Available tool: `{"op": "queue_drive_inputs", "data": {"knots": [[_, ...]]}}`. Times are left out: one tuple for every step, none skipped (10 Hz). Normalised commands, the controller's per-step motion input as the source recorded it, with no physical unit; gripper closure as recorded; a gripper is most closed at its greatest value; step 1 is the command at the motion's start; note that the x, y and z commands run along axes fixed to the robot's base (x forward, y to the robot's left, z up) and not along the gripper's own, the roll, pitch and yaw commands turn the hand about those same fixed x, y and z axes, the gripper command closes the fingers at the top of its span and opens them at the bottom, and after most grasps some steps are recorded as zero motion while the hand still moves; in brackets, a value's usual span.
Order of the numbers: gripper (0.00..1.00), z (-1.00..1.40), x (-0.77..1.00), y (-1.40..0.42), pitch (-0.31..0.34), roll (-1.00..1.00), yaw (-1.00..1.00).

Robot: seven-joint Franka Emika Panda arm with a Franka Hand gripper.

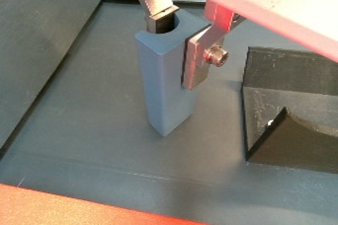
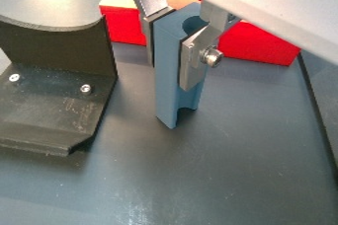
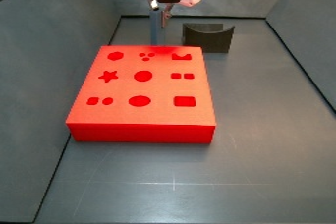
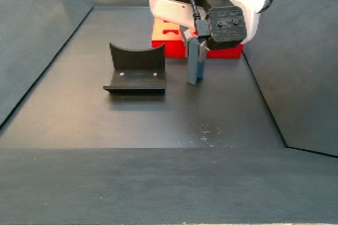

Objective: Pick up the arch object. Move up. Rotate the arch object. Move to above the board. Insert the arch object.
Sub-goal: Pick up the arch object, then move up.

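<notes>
The arch object [image 1: 164,81] is a slim blue-grey slab standing upright on the grey floor [image 1: 119,160], beside the fixture [image 2: 53,81] and behind the red board [image 2: 258,43]. The gripper [image 1: 185,34] has its jaws closed on the slab's upper end.

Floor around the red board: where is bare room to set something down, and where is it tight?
Bare floor lies in front of the board, toward the side camera, and along its right up to the wall. It is crowded behind the board: the pincer, shut on the upright arch object, stands beside the fixture.
</notes>
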Motion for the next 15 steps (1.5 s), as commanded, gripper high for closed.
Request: {"op": "queue_drive_inputs", "data": {"knots": [[1.0,0.0,0.0,0.0,0.0,0.0,0.0],[1.0,0.0,0.0,0.0,0.0,0.0,0.0],[1.0,0.0,0.0,0.0,0.0,0.0,0.0],[1.0,0.0,0.0,0.0,0.0,0.0,0.0],[1.0,0.0,0.0,0.0,0.0,0.0,0.0],[1.0,0.0,0.0,0.0,0.0,0.0,0.0],[1.0,0.0,0.0,0.0,0.0,0.0,0.0],[1.0,0.0,0.0,0.0,0.0,0.0,0.0],[1.0,0.0,0.0,0.0,0.0,0.0,0.0],[1.0,0.83,0.0,0.0,0.0,0.0,0.0],[1.0,0.81,-0.02,0.08,0.011,0.01,-0.02],[1.0,0.71,-0.02,0.07,0.036,0.0,-0.03],[1.0,0.51,-0.01,0.04,0.047,-0.01,-0.03],[1.0,0.35,-0.01,0.03,0.046,-0.02,-0.03],[1.0,0.17,-0.01,0.02,0.046,-0.02,-0.03]]}}
